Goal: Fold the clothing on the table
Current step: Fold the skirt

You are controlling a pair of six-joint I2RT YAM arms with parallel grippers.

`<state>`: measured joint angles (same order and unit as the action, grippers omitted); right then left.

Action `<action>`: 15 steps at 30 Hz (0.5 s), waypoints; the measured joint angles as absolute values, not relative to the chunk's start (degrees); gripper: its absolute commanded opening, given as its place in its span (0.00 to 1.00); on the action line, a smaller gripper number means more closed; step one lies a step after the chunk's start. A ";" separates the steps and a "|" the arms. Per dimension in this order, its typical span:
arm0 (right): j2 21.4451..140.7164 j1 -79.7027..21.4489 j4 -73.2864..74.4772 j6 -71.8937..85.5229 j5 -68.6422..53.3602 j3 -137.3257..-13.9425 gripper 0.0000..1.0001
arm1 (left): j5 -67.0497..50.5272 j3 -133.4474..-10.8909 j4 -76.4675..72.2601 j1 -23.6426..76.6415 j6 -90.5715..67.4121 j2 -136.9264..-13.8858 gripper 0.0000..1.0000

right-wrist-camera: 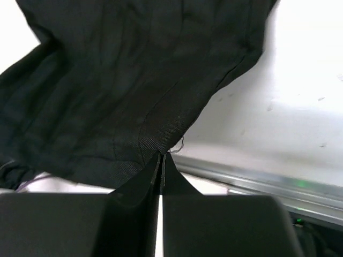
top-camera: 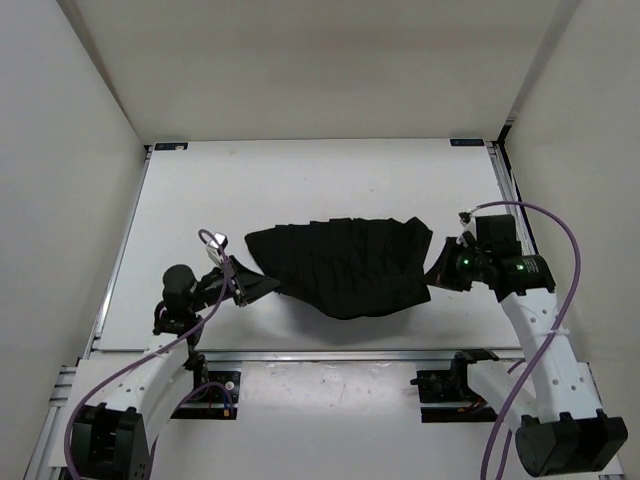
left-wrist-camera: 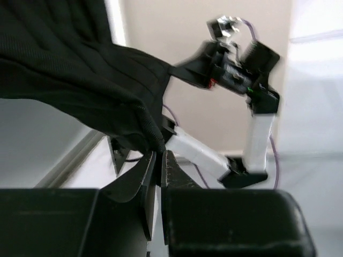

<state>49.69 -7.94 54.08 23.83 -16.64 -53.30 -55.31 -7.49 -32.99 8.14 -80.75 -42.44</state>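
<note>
At left, the left gripper [top-camera: 243, 287] was clamped on one end of the black garment [top-camera: 340, 265], its jaws nearly together with a bunch of cloth pinched between them in the left wrist view. The garment stretched across the middle of the white table [top-camera: 300, 180], sagging between the two arms and ridged with lengthwise creases. Whether its low front edge touched the surface could not be told. At right, the right gripper [top-camera: 440, 268] was closed tight on the opposite end, with a corner of the hem caught at its fingertips. No deliberate fold showed anywhere in the cloth. By the look of it, the work stood at an early stage, with the garment picked up by both ends and pulled out wide. The folding itself was not yet done.
</note>
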 measured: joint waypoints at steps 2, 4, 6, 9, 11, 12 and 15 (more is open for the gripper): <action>51.44 -7.62 54.04 24.03 -18.48 -53.04 0.00 | -53.12 -10.39 -22.90 8.38 -76.25 -43.64 0.00; 54.54 -6.68 53.47 24.36 -20.40 -53.04 0.00 | -49.54 -14.31 -12.93 8.32 -71.61 -45.60 0.00; 58.02 -6.00 51.79 25.15 -21.54 -53.04 0.00 | -45.17 -18.04 -4.23 7.92 -67.42 -47.37 0.00; 63.29 -6.15 47.72 26.35 -21.80 -53.23 0.00 | -40.10 -21.76 3.49 7.14 -63.40 -50.00 0.00; 66.85 -6.31 45.87 26.70 -21.65 -54.22 0.00 | -37.47 -23.29 6.74 6.35 -61.84 -51.79 0.00; 68.71 -6.28 45.15 26.83 -21.15 -55.11 0.00 | -36.25 -24.08 8.23 5.98 -61.21 -52.86 0.00; 72.49 -6.11 43.18 26.85 -19.66 -58.08 0.01 | -33.61 -25.98 10.98 5.10 -59.94 -55.64 0.00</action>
<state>72.49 -6.11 43.18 26.85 -19.66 -58.08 -33.61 -25.98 10.98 5.10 -59.94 -55.64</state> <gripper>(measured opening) 0.006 0.174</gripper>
